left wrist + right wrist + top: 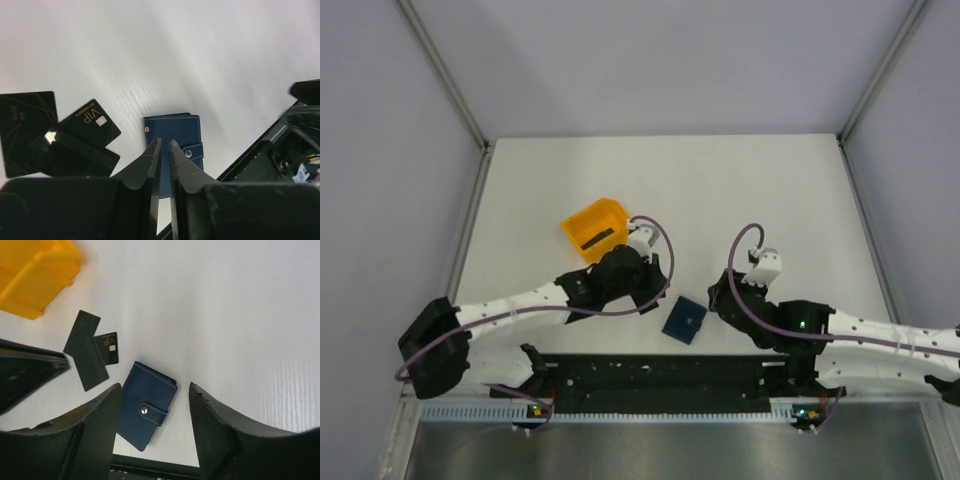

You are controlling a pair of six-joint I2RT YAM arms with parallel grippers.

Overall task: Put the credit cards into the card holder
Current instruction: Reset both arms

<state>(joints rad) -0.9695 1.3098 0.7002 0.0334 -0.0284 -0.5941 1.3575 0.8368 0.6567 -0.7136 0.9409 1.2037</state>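
The white table (pixel 720 200) fills my overhead view, with both arms reaching in from the near edge. The left arm (pixel 510 310) angles up toward the middle and the right arm (pixel 880 335) comes in from the right side. The orange bin (pixel 590 222) sits just beyond the left arm's wrist, and there is a dark strip inside it that I cannot identify.

The right gripper (pixel 155 387) is spread wide and holds nothing. On its camera the card holder (pixel 145 395) lies flat on the table between the two fingers, folded closed with its snap strap fastened. From overhead the holder sits between the two wrists, near the front rail.

The left gripper (pixel 165 145) is almost closed, with only a thin slit between the jaws and nothing in it. It points at the holder just ahead.

The credit cards (pixel 90 120) lie on the table in a loose overlapping cluster, just beside the holder and between it and the bin. One shows "VIP" lettering. From overhead the left arm hides them.
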